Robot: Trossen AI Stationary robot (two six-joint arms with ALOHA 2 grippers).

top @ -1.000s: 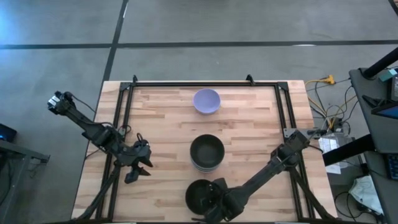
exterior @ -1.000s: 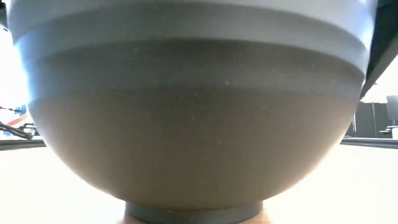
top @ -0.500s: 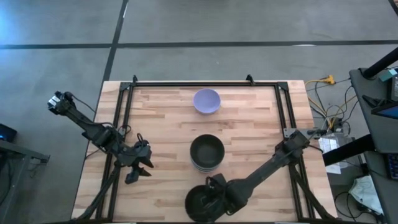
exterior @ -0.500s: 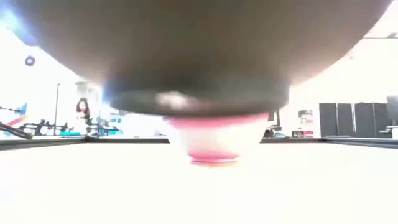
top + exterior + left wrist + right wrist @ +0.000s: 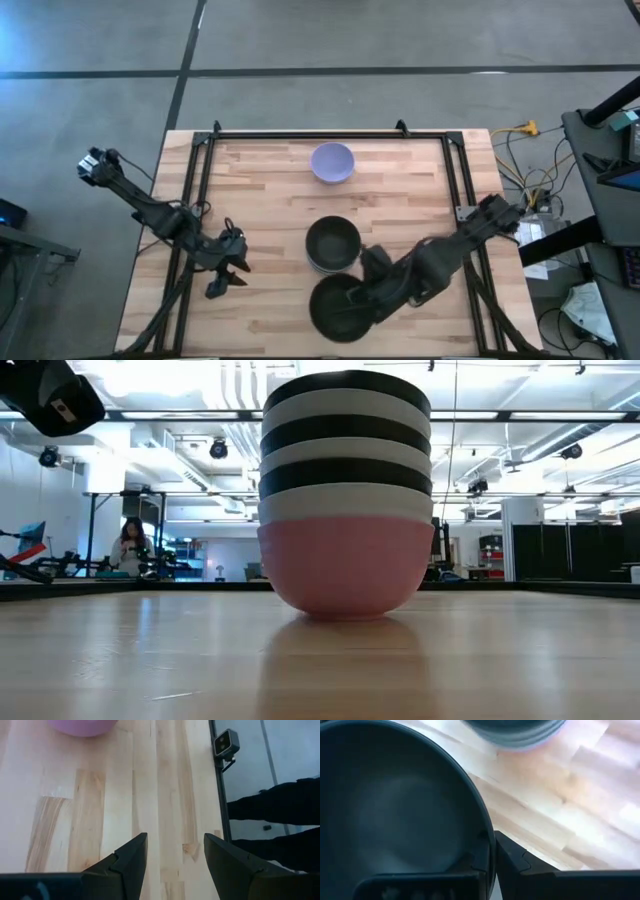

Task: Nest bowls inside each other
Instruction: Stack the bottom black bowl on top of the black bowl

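The right gripper [image 5: 366, 300] is clamped on the rim of a black bowl [image 5: 338, 308], held mouth-up just beside the stack [image 5: 333, 245]. It looks light, rigid and slick (rim pinch seems the only grip). The left gripper [image 5: 228, 275] waits, fingers apart; the lavender bowl [image 5: 332, 162] sits at the far edge.

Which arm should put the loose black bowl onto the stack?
Right. Its gripper already pinches the black bowl by the rim, right beside the stack. The left gripper is open and empty at the table's left edge.
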